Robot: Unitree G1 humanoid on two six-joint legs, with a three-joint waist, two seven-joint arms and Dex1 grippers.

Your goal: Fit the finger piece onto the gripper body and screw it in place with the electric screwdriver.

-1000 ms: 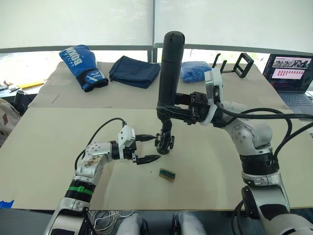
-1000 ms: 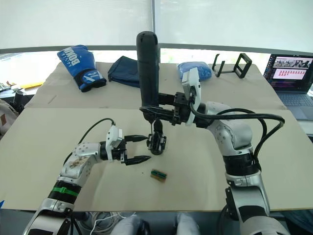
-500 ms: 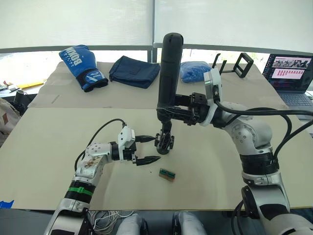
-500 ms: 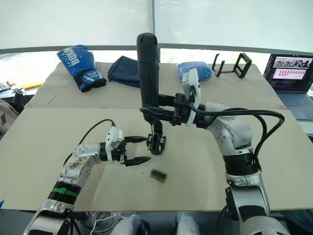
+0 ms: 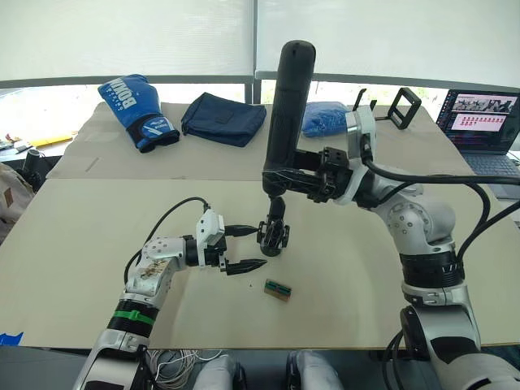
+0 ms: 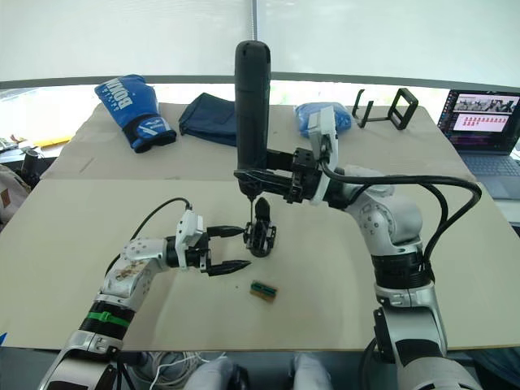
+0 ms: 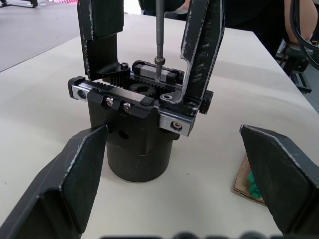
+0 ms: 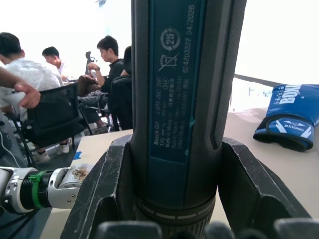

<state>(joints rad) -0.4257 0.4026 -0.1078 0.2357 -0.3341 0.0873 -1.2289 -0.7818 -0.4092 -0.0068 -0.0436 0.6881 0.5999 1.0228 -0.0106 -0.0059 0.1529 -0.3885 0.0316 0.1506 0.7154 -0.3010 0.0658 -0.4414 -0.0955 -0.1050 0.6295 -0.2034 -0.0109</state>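
Note:
The gripper body (image 5: 274,236) stands upright on its round base mid-table, with two black fingers rising from it. I cannot tell which of them is the finger piece. My right gripper (image 5: 302,182) is shut on the electric screwdriver (image 5: 288,106), holding it nearly upright above the body. The thin bit (image 7: 159,35) comes down between the two fingers and its tip rests on a screw in the toothed slider. My left gripper (image 5: 253,246) is open just left of the body, and its fingers (image 7: 75,184) flank the base without touching it.
A small green-brown block (image 5: 277,290) lies near the front right of the body. At the back are a blue boxing glove (image 5: 138,110), a dark blue bag (image 5: 223,119), a blue bundle (image 5: 325,119), black stands (image 5: 398,106) and a laptop (image 5: 479,122). Seated people (image 8: 45,84) show beyond the table.
My right arm has lifted the screwdriver slightly and tilted its top to the right, so more of the bit shows. The left gripper and the gripper body have not moved.

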